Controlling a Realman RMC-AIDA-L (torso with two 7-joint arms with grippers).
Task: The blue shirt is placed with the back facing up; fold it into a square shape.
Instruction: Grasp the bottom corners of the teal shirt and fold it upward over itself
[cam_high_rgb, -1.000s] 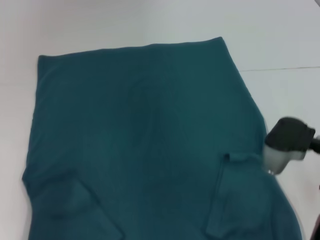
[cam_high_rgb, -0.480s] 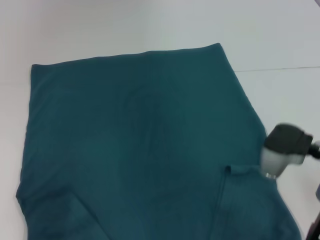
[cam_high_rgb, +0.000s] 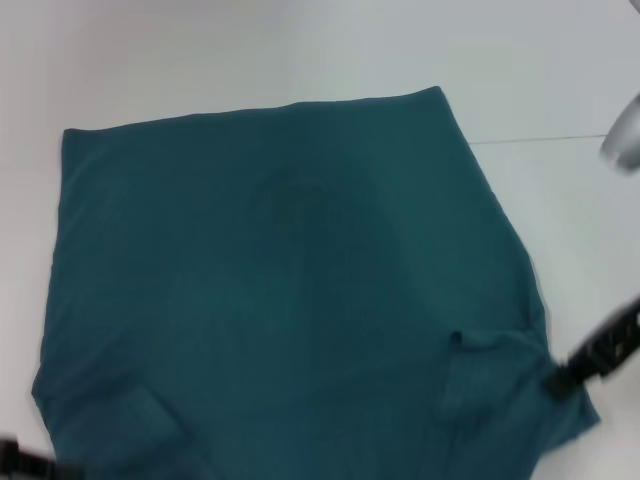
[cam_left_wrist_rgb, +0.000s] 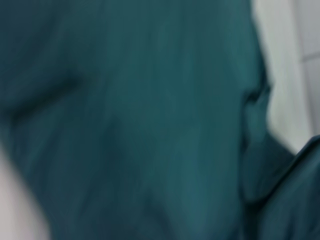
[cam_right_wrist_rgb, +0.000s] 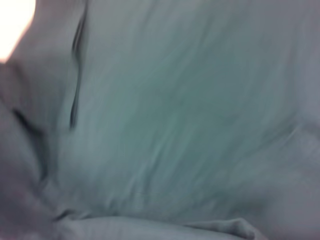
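White table (cam_high_rgb: 560, 60), one blue shirt (cam_high_rgb: 290, 300) (spread flat)

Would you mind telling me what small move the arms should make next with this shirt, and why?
Probably lift and fold over the near right sleeve edge held in the right gripper: the blue shirt lies spread on the white table, unfolded, with the left gripper at the opposite near corner.
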